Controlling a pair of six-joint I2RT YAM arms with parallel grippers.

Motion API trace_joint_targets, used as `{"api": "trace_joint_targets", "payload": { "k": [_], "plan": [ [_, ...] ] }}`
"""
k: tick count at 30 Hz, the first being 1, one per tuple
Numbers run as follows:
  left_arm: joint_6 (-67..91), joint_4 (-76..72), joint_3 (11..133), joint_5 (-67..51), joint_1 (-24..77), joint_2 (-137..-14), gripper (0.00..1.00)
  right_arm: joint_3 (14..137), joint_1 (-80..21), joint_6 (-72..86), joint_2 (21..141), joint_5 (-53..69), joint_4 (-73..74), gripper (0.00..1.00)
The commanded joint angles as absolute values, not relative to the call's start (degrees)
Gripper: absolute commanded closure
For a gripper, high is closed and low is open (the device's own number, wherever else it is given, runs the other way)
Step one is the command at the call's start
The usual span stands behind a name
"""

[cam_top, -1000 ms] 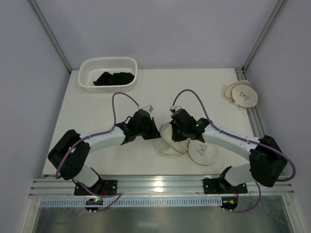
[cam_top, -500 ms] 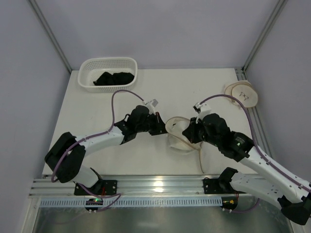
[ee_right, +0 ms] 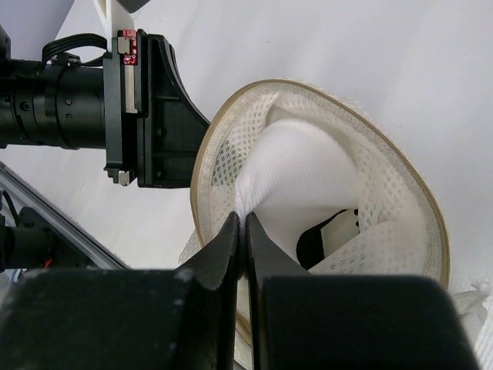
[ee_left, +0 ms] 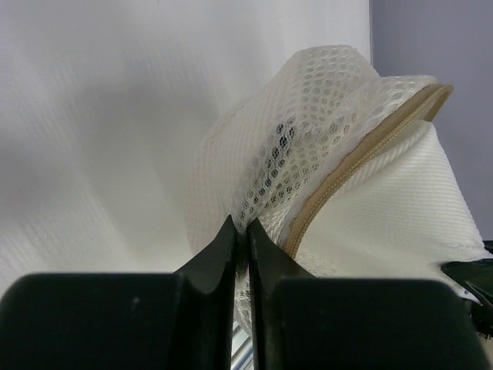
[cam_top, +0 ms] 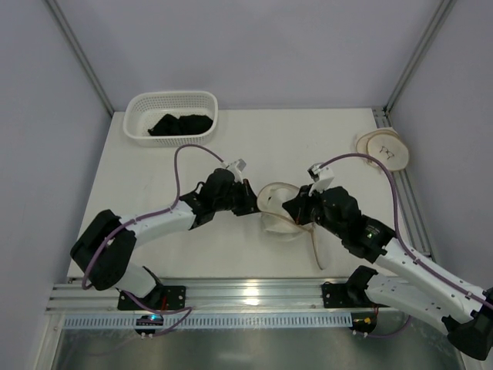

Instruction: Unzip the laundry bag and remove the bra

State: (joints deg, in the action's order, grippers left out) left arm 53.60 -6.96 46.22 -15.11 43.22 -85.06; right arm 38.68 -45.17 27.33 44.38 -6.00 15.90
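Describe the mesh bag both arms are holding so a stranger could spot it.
At the middle of the white table, find the round cream mesh laundry bag with a tan zip rim, pinched by the left fingers and right fingers. The similar round pouch at the table's right edge lies flat, ungripped.

The bra point(ee_right: 300, 177) lies mostly concealed inside the laundry bag point(cam_top: 276, 202), one white fold showing, a dark patch point(ee_right: 320, 237) within unidentifiable, the bag's lower part behind the left pincer point(ee_left: 240, 230).
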Motion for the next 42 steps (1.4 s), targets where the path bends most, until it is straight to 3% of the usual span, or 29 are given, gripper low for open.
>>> {"api": "trace_joint_targets", "payload": {
  "k": [1, 2, 4, 7, 10, 17, 21, 25, 29, 35, 42],
  "plan": [
    [51.1, -0.4, 44.2, -9.2, 42.0, -85.0, 0.91, 43.2, -45.2, 27.3, 43.3, -8.1, 8.4, 0.96],
    [51.3, -0.5, 44.3, -9.8, 42.0, -85.2, 0.74, 44.8, -45.2, 27.3, 44.4, -7.7, 10.0, 0.96],
    [51.9, -1.3, 44.3, -10.5, 42.0, -85.3, 0.61, 46.1, -45.2, 27.2, 47.5, -6.2, 14.0, 0.96],
    [52.8, -2.5, 44.4, -11.2, 42.0, -85.4, 0.46, 46.5, -45.2, 27.3, 49.7, -4.7, 16.3, 0.96],
    [52.9, -2.3, 44.6, -11.0, 42.0, -85.2, 0.39, 46.2, -45.2, 27.6, 51.2, -3.9, 17.1, 0.96],
    [53.2, -1.9, 44.5, -10.8, 42.0, -84.6, 0.38, 45.6, -45.2, 28.6, 51.8, -13.2, 17.8, 0.96],
    [53.7, -2.4, 44.6, -11.5, 42.0, -84.5, 0.38, 49.0, -45.2, 32.0, 60.9, -23.6, 27.2, 0.96],
    [54.1, -2.5, 44.6, -12.6, 42.0, -83.6, 0.38, 50.5, -45.2, 35.9, 66.7, -30.6, 27.3, 0.96],
    [54.8, -3.1, 44.6, -14.8, 42.7, -81.3, 0.38, 48.3, -45.2, 36.0, 66.8, -29.4, 17.9, 0.96],
    [54.8, -5.7, 45.7, -13.3, 48.7, -78.5, 0.36, 52.1, -45.2, 35.7, 70.0, -25.4, 17.5, 0.96],
    [56.9, -6.2, 45.8, -10.5, 51.1, -85.3, 0.37, 49.7, -45.1, 34.9, 65.0, -17.6, 11.9, 0.96]
  ]
}}
